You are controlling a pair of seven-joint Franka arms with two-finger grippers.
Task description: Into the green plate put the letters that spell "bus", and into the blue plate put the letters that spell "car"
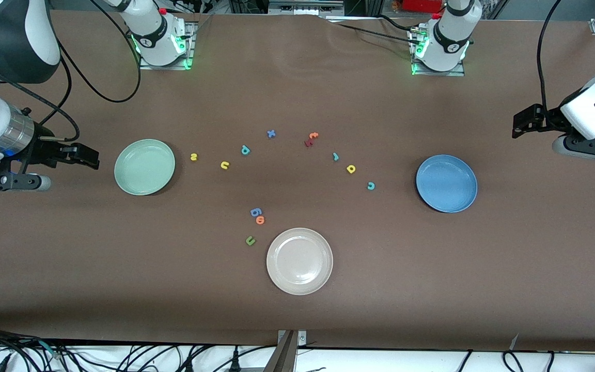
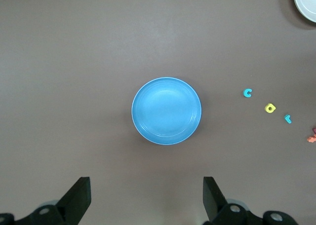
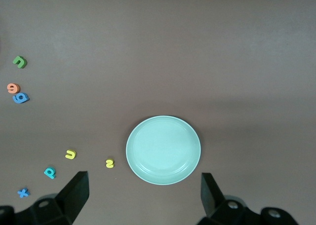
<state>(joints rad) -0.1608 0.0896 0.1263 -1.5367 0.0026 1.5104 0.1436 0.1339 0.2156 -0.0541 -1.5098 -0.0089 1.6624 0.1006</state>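
Taking the cream-white plate [image 1: 299, 261] as the landmark and reading the front view from its left edge across: the right gripper [image 1: 88, 156] hangs over the bench [image 1: 297, 310] at the right arm's end, jaws wide open and gripping nothing, just outside the green plate [image 1: 144, 167]. That plate lies farther from the camera than the cream-white plate and toward the right arm's end, bare inside.

Between it and the landmark's line runs a short arc: yellow s [image 1: 193, 156], yellow u [image 1: 224, 165], teal-blue b [image 1: 246, 150], each well apart from the next. They sit closest to the green plate, which probably makes them the right arm's share.

Near the cream-white plate's rim lie the green u [image 1: 250, 240], an orange letter [image 1: 260, 220] and the blue g [image 1: 255, 212], all decoys.

Farther up are a blue x [image 1: 271, 134] and the orange t [image 1: 313, 136] touching a dark red letter [image 1: 308, 142].

Then teal r [image 1: 335, 156], yellow a [image 1: 350, 168] and teal c [image 1: 371, 186] trail toward the blue plate [image 1: 447, 183], also bare.

The left gripper [image 1: 522, 124] waits over the bench at the left arm's end, jaws open and empty. No letter is placed yet.
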